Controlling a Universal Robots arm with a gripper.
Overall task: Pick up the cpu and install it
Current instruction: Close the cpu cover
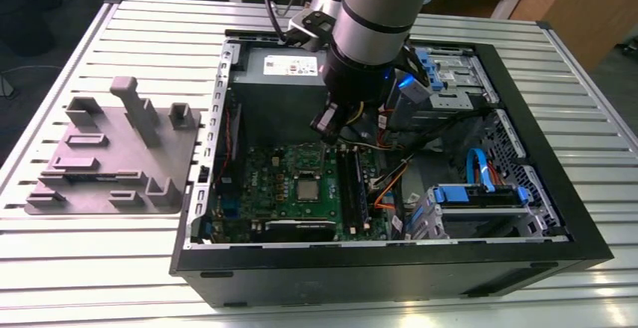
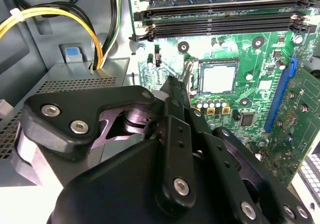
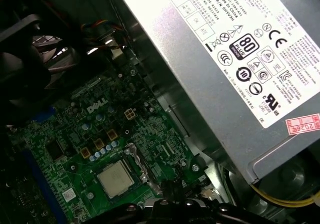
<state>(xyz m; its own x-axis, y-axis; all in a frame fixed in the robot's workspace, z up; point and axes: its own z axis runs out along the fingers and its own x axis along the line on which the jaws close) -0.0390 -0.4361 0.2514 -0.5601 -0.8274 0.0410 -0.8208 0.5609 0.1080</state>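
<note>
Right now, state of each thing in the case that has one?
cpu: seated flat in its socket on the motherboard, held by nothing.
gripper: above the board beside the socket, empty and shut.
socket lever: raised, not latched down.
case: side panel off, lying open-side up.
memory slots: one stick seated in them.
tray: on the table, posts upright.

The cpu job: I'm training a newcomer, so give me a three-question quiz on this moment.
1. True or false: the cpu lies in its socket on the green board.
2. The gripper hangs above: A) the grey tray, B) the open computer case, C) the bare table?
3. What colour are the cables by the power supply?

Key: 1 true; 2 B; 3 yellow.
</note>
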